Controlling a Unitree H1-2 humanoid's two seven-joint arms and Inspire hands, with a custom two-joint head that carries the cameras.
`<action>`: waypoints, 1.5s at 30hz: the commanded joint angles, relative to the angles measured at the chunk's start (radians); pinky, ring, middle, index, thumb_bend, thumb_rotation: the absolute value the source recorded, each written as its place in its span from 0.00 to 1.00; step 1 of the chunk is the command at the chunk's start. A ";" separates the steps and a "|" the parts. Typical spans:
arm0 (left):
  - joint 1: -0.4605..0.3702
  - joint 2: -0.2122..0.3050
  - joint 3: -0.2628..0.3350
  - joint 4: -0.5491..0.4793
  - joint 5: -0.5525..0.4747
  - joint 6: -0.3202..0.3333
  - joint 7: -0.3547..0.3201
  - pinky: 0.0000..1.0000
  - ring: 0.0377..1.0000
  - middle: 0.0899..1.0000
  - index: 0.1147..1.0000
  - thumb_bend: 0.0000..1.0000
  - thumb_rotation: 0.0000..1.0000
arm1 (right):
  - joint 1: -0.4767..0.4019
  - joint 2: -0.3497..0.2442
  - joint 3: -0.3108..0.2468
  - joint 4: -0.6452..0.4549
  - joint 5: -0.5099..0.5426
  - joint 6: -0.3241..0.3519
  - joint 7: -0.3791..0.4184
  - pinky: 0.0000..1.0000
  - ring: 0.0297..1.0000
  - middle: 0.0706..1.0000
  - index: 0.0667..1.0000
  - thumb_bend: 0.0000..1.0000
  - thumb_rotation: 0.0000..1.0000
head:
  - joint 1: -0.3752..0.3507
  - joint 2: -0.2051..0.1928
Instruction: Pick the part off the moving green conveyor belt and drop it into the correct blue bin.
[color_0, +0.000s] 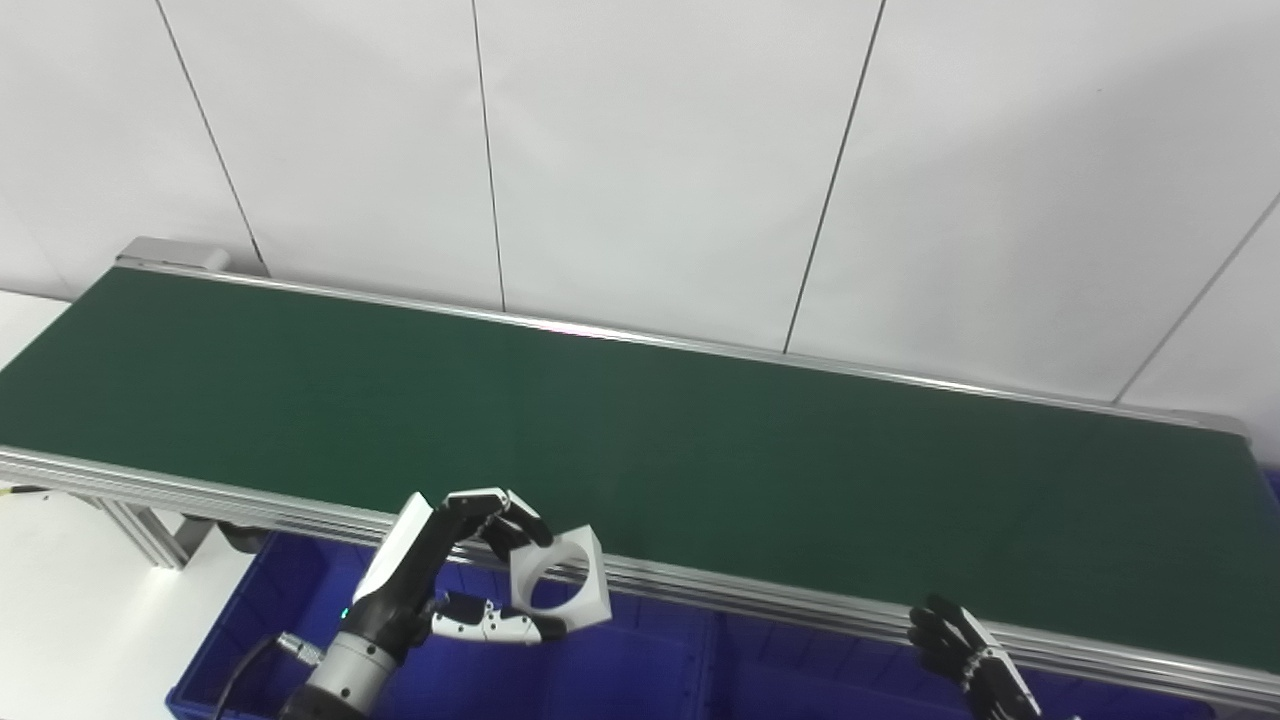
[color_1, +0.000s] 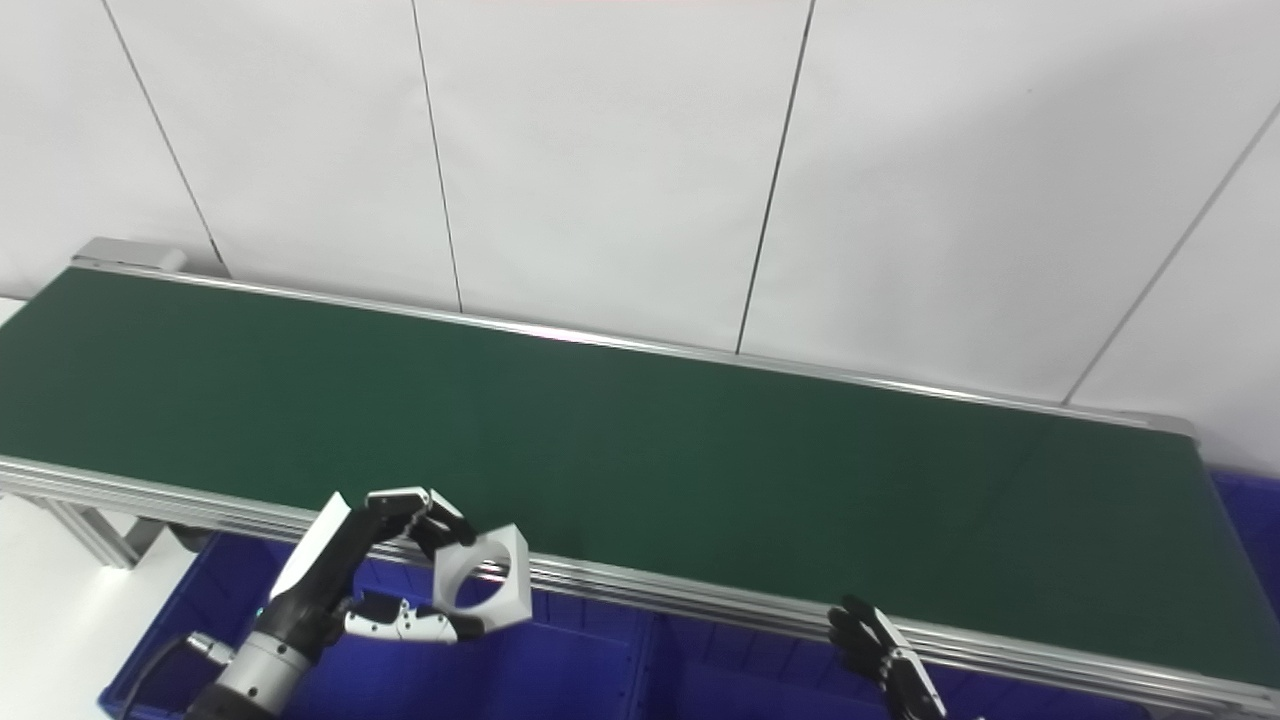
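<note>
My left hand (color_0: 455, 575) is shut on a white square part with a round hole (color_0: 560, 580), pinched between fingers above and thumb below. It holds the part in the air just in front of the conveyor's near rail, over a blue bin (color_0: 620, 680). The green conveyor belt (color_0: 640, 440) carries nothing that I can see. My right hand (color_0: 965, 655) is low at the bottom right, in front of the rail, fingers spread and holding nothing.
The belt's aluminium near rail (color_0: 800, 600) runs between the hands and the belt. Blue bins lie below it, with a divider (color_1: 645, 665) between compartments. A white wall stands behind the conveyor, and a metal leg (color_0: 140, 530) supports the left end.
</note>
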 joint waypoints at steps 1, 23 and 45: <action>0.008 0.032 -0.004 -0.018 -0.023 -0.036 -0.040 0.49 0.43 0.44 0.44 0.50 0.00 | 0.000 0.010 0.001 -0.042 0.000 0.012 0.004 0.77 0.79 0.82 0.85 0.77 0.21 | -0.014 0.016; 0.031 0.100 -0.029 0.011 0.249 0.081 -0.117 0.65 0.74 0.77 0.70 0.67 0.01 | 0.006 0.052 0.000 -0.085 -0.064 0.076 -0.005 0.76 0.79 0.81 0.85 0.79 0.31 | -0.080 0.067; 0.043 -0.001 -0.005 0.032 -0.016 -0.075 -0.089 0.82 0.89 0.92 0.89 0.83 0.10 | 0.016 0.068 0.009 -0.071 -0.060 0.055 -0.010 0.76 0.79 0.81 0.85 0.78 0.23 | -0.121 0.043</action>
